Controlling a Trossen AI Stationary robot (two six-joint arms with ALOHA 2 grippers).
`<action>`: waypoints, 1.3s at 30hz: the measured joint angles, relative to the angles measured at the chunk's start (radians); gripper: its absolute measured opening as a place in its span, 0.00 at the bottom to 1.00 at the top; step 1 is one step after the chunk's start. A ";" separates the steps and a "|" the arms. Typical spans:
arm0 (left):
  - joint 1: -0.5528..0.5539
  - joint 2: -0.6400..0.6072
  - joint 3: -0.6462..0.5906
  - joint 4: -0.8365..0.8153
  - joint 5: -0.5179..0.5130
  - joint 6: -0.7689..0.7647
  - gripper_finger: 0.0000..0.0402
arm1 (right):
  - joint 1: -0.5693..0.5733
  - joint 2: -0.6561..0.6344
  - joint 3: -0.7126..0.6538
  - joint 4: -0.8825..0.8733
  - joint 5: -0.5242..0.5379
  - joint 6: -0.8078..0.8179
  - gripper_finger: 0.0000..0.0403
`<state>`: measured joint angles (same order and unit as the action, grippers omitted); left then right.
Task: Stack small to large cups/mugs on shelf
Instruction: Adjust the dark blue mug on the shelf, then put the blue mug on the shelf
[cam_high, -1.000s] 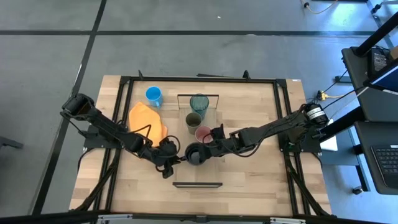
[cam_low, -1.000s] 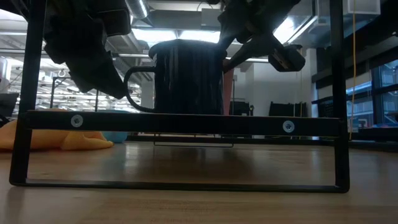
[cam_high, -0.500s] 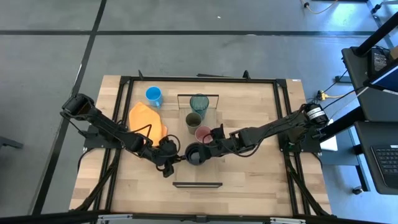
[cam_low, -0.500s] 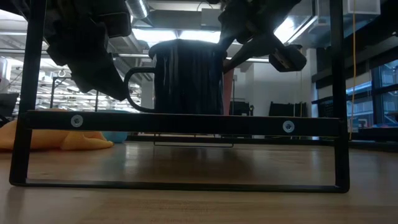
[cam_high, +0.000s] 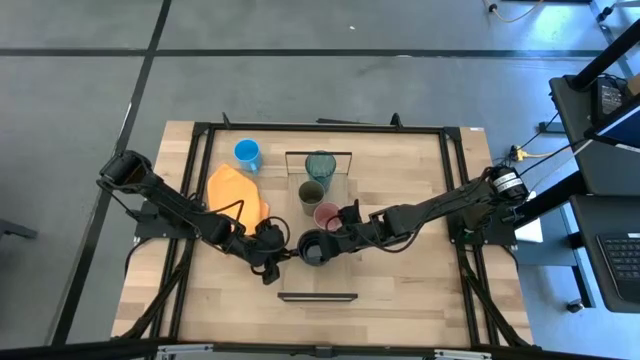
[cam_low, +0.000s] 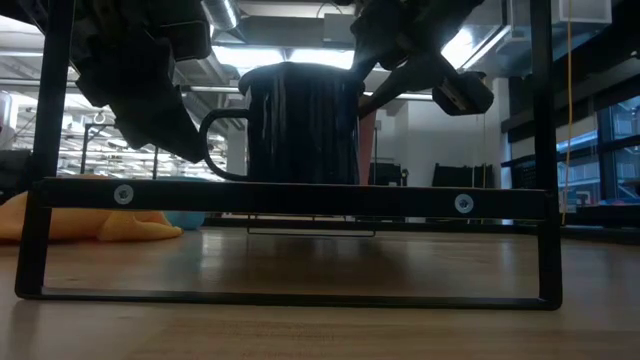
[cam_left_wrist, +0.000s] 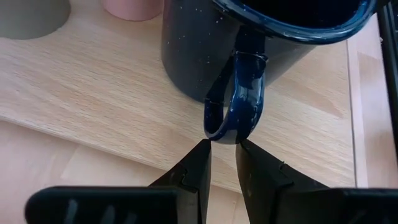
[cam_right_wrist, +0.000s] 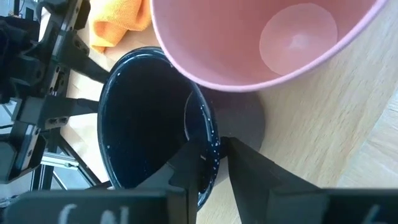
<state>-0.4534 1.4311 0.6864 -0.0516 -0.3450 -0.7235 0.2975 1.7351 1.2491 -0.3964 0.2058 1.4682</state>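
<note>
The shelf (cam_high: 318, 275) is a narrow plank running from the far side toward the near edge. On it, in a row from far to near, stand a teal tumbler (cam_high: 320, 165), an olive cup (cam_high: 311, 192), a pink cup (cam_high: 326, 213) and a black mug (cam_high: 312, 248). My right gripper (cam_right_wrist: 211, 158) is shut on the mug's rim. My left gripper (cam_left_wrist: 222, 146) stands at the mug's handle (cam_left_wrist: 233, 106), its fingers a narrow gap apart. A blue mug (cam_high: 247, 153) stands on the table at the far left. My left gripper has its fingertips (cam_left_wrist: 202, 149) right at the handle's outer bend (cam_left_wrist: 227, 135), coming slanting down from the table's left; I cannot tell whether they touch it. My right gripper pinches the black mug's rim (cam_right_wrist: 210, 146) on the side next to the pink cup, one finger inside the mug and one outside. Its fingers slant down from the table's right. The mug stands upright, its base on the plank.
An orange cloth (cam_high: 238, 192) lies on the table left of the shelf, near the blue mug. The shelf's black end frame (cam_low: 300, 197) crosses the low view in front of the black mug. The pink cup (cam_right_wrist: 261, 43) stands close behind my right gripper.
</note>
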 joint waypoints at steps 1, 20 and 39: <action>0.000 0.000 0.000 -0.003 -0.003 0.000 0.17 | 0.001 0.000 0.000 0.002 0.000 -0.002 0.20; 0.002 0.000 0.001 -0.004 -0.012 -0.003 0.17 | 0.001 -0.013 0.000 -0.003 0.002 -0.060 0.32; 0.000 -0.010 0.002 -0.031 -0.006 -0.008 0.17 | 0.022 -0.098 0.001 -0.118 0.028 -0.060 0.32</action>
<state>-0.4536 1.4214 0.6886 -0.0824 -0.3507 -0.7315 0.3200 1.6371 1.2503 -0.5145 0.2335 1.4083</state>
